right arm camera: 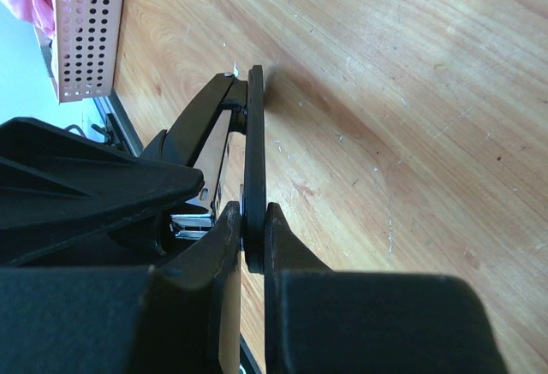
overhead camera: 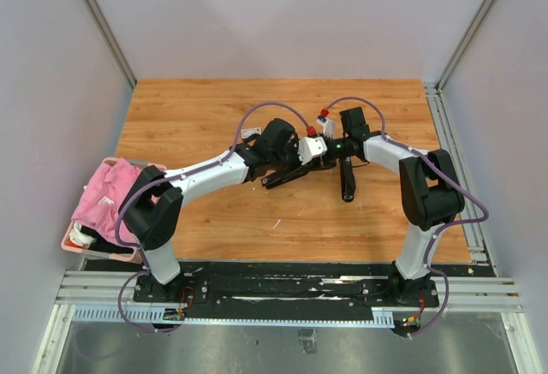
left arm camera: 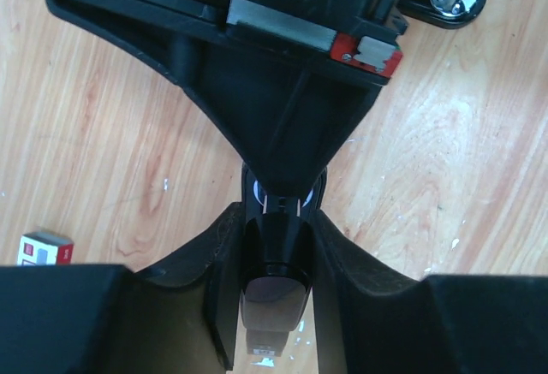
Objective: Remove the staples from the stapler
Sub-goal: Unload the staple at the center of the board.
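Stapler: the stapler (right arm camera: 254, 134) is held between both arms over the middle of the worktop (overhead camera: 214, 117), swung open, with a thin black plate standing apart from the body.
Left gripper: the left gripper (left arm camera: 274, 216) has its jaws clamped on a glossy black part of the stapler.
Right gripper: the right gripper (right arm camera: 253, 211) has its jaws pinched tight on the thin black plate.
Staples: no strip of staples can be made out. The magazine is hidden behind the arms, so I cannot tell whether it is loaded.
Loose bits: pale flecks (left arm camera: 454, 243) lie on the wood, too small to identify as staples.
Other items: a red-and-white box (left arm camera: 44, 247) lies apart on the worktop. A basket (right arm camera: 86, 23) with pink cloth (overhead camera: 107, 194) sits at the left edge.
Done, in my judgement: the stapler is lifted, secured at two points and opened.
Outstanding, in my judgement: drawing or shaking out the staples, which is not confirmed here.
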Motion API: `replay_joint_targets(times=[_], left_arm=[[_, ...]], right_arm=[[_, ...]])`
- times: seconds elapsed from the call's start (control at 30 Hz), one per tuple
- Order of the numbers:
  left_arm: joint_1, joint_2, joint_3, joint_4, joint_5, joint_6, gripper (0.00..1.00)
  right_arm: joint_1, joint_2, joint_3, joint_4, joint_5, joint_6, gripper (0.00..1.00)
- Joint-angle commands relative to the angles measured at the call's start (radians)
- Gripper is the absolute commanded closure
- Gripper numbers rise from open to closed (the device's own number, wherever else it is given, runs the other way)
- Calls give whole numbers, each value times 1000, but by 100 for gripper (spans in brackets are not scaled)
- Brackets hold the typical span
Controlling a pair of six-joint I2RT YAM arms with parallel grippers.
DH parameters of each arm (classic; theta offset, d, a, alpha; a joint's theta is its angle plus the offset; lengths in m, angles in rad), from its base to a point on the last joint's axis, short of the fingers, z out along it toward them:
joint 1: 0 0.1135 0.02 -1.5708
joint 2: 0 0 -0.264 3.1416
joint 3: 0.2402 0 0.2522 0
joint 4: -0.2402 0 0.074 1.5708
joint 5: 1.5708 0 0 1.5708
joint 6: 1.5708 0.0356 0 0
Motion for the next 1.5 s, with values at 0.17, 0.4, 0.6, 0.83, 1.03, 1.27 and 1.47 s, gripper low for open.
replay_joint_targets(times=[0.17, 0.4, 0.6, 0.83, 1.03, 1.27, 1.47], left_arm=[[-7, -38, 10, -12, -38, -5, 100], [13, -197, -102, 35, -118, 18, 100], [62, -283, -183, 47, -72, 0, 100], [81, -302, -239, 82, -151, -39, 100], [113, -316, -286, 87, -312, -76, 100], [137, -375, -356, 106, -439, -111, 100], [139, -417, -403, 130, -507, -113, 91]], right_arm=[[23, 8, 4, -61, 72, -33, 100], [11, 19, 1, -77, 123, -48, 100], [7, 34, -1, -78, 132, -51, 100], [7, 31, -2, -83, 151, -65, 100], [7, 34, -3, -82, 158, -66, 100], [7, 40, -3, -85, 164, -65, 100], [7, 40, -3, -85, 167, -59, 100]])
